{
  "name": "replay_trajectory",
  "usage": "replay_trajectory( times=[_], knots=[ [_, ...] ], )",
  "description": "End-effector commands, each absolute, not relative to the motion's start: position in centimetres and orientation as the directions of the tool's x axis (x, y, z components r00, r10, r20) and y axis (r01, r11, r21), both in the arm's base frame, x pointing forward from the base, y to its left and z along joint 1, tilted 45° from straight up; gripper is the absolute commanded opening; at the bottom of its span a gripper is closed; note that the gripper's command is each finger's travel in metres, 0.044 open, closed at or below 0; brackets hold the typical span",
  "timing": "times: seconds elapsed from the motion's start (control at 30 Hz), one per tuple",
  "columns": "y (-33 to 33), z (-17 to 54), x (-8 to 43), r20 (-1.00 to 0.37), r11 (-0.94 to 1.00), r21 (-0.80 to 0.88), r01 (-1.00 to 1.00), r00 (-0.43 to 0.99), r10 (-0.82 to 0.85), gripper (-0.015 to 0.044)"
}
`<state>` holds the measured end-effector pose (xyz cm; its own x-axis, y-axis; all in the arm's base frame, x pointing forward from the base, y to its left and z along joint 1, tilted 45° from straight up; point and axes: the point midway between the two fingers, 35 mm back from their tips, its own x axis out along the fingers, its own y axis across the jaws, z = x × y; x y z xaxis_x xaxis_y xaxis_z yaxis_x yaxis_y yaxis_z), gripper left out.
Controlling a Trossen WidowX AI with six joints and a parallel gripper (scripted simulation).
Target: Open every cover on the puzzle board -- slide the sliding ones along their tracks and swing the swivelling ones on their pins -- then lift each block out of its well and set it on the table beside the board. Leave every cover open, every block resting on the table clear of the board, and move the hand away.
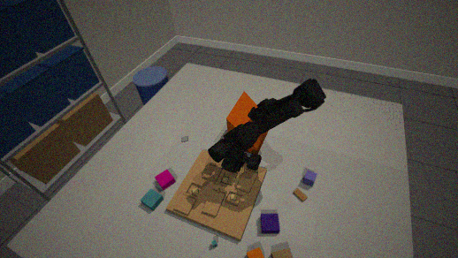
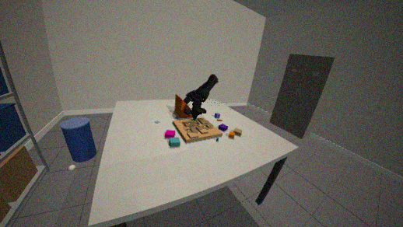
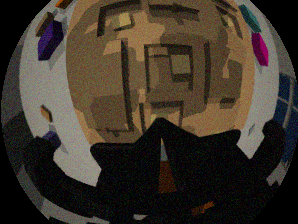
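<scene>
The wooden puzzle board (image 1: 240, 226) (image 2: 215, 134) (image 3: 80, 116) lies on the table, largely in the arm's shadow. Its tan covers, tracks and recesses are hard to tell apart. A pale square (image 3: 180, 64) shows inside a dark-edged recess near the middle, and another pale patch (image 3: 125, 21) in a recess farther off. I cannot tell whether these are blocks or well floors, nor how far each cover is open. My gripper (image 1: 232, 170) (image 2: 194, 118) (image 3: 158, 120) is shut and empty, its tips low over the board's end nearest the orange wedge. The black fingers hide that part of the board.
A magenta block (image 1: 164, 179) (image 2: 169, 134) and teal block (image 1: 152, 200) (image 2: 174, 141) lie left of the board. A purple block (image 1: 270, 223) (image 2: 222, 127), lavender block (image 1: 309, 178) and tan block (image 2: 237, 132) lie right. An orange wedge (image 1: 240, 110) (image 2: 181, 107) stands behind.
</scene>
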<state>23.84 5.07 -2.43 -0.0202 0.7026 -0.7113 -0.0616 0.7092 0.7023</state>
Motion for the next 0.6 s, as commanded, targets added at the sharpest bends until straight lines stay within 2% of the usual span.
replay_trajectory(
  times=[0.0, 0.17, 0.3, 0.43, 0.57],
  knots=[
    [4.91, -2.26, 23.87, -0.712, 0.678, 0.676, -0.29, -0.02, 0.702, 0.0],
    [4.66, -1.97, 23.86, -0.712, 0.504, 0.517, -0.692, -0.02, 0.702, 0.0],
    [4.46, -1.73, 23.85, -0.711, 0.283, 0.305, -0.909, -0.02, 0.703, 0.0],
    [4.29, -1.53, 23.85, -0.711, 0.07, 0.097, -0.993, -0.02, 0.703, 0.0],
    [4.29, -1.52, 23.85, -0.711, 0.059, 0.086, -0.995, -0.02, 0.703, 0.0]
  ],
)
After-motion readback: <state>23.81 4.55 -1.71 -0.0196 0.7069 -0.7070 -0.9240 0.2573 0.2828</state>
